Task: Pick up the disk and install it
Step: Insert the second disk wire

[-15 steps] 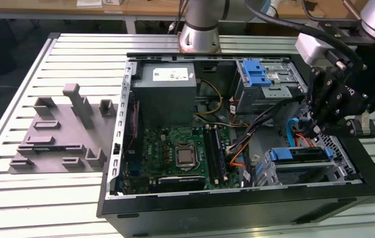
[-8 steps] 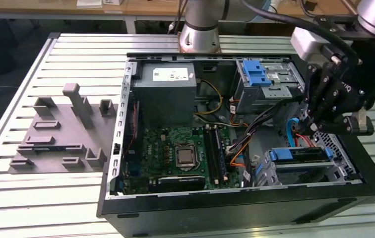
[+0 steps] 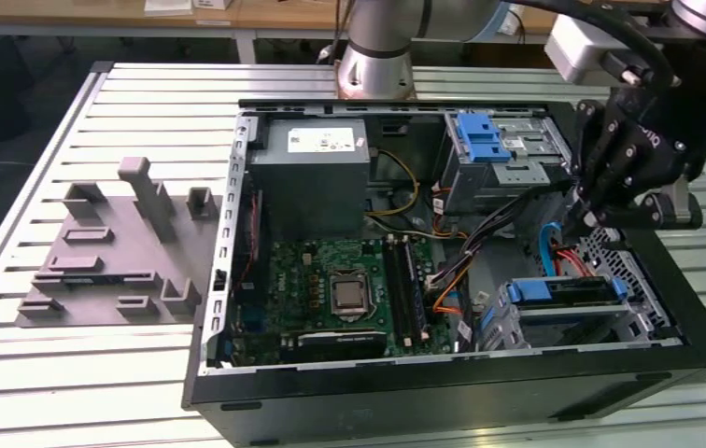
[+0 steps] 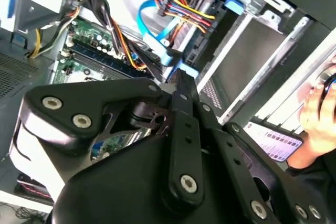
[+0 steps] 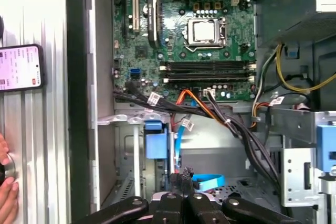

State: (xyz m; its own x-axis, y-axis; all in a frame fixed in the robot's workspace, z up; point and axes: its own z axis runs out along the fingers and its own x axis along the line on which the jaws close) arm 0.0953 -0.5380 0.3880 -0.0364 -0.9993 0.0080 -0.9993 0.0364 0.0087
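The disk [image 3: 561, 291], dark with a blue carrier bracket, sits in the lower drive cage at the near corner of the open computer case [image 3: 453, 387], on the exterior view's right. Its blue bracket end [image 5: 155, 145] shows in the first wrist view. My gripper [image 3: 590, 222] hangs inside the case just above and behind that cage. Its black fingers are shut, tips together, beside a light-blue data cable [image 5: 207, 182] and a bundle of red, yellow and orange wires [image 4: 181, 11]. In the second wrist view my gripper [image 4: 181, 77] reaches the cable's blue plug. Whether anything is pinched is hidden.
The grey power supply [image 3: 316, 168], the green motherboard [image 5: 199, 30] and an upper drive bay with a blue bracket [image 3: 490, 140] fill the case. Black cable bundles [image 5: 247, 135] cross beside my gripper. A grey fixture [image 3: 110, 252] lies outside the case. A person's hand [image 5: 6, 195] and a phone [image 5: 18, 69] rest nearby.
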